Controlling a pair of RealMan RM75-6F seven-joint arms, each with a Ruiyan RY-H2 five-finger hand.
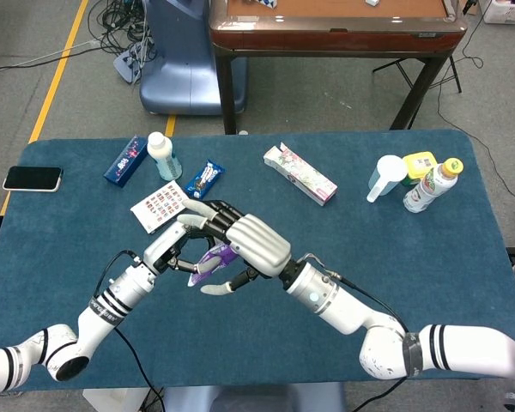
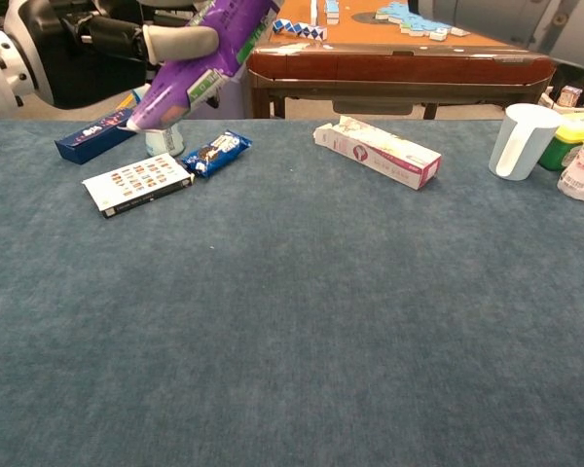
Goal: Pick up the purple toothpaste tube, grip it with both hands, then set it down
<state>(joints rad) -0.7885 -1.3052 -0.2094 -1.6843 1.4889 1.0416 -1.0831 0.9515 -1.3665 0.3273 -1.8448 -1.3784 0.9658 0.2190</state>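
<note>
1. The purple toothpaste tube (image 1: 213, 260) is held tilted above the table's left-centre, off the blue cloth (image 1: 343, 249).
2. Your left hand (image 1: 176, 245) grips it, fingers curled round it; your right hand is open beside it.
3. Nearest objects: the card pack (image 1: 160, 206) and snack bar (image 1: 205, 178) behind.
4. Bare cloth extends right and toward the near edge.
</note>
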